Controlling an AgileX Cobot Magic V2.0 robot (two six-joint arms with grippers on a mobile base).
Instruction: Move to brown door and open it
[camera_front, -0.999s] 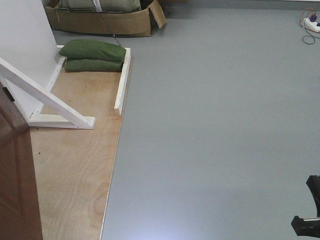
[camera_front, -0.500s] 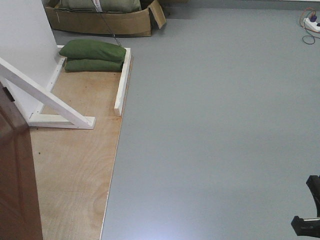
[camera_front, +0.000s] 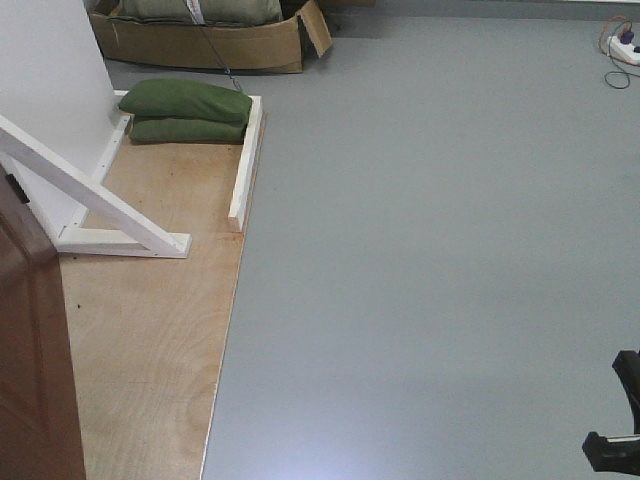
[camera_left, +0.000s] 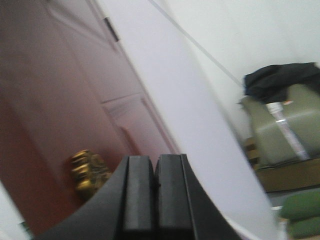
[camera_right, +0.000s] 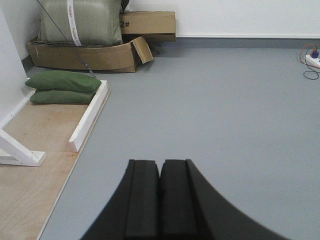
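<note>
Front view matches the frames 1.0 s and 0.5 s back; I can't make out any shift in the door edge, brace or bags.

- Brown door (camera_front: 30, 350): only its edge shows, at the lower left of the front frame, standing over the plywood floor panel (camera_front: 150, 330). In the left wrist view the door (camera_left: 60, 100) fills the left half, blurred, recessed panels visible.
- Brass handle (camera_left: 89, 172) sits lower left in that view, just left of the left gripper (camera_left: 155, 165) in frame; whether they touch can't be read from the blur.
- Left gripper: fingers pressed together, nothing between them.
- Right gripper (camera_right: 160, 170): fingers also together and empty, pointing out over the grey floor (camera_right: 225, 110), well apart from the door.
- A white diagonal brace (camera_front: 100, 195) runs from the left edge down to the plywood, in front of the white wall panel (camera_front: 50, 90).
- Two green sandbags (camera_front: 190, 100) are stacked at the far end of the plywood, with a cardboard box (camera_front: 200, 45) behind them at the upper left.
- A power strip with cable (camera_front: 622, 42) lies at the upper right.
- A black robot part (camera_front: 620, 440) sits at the lower right edge – can't tell which part.
</note>
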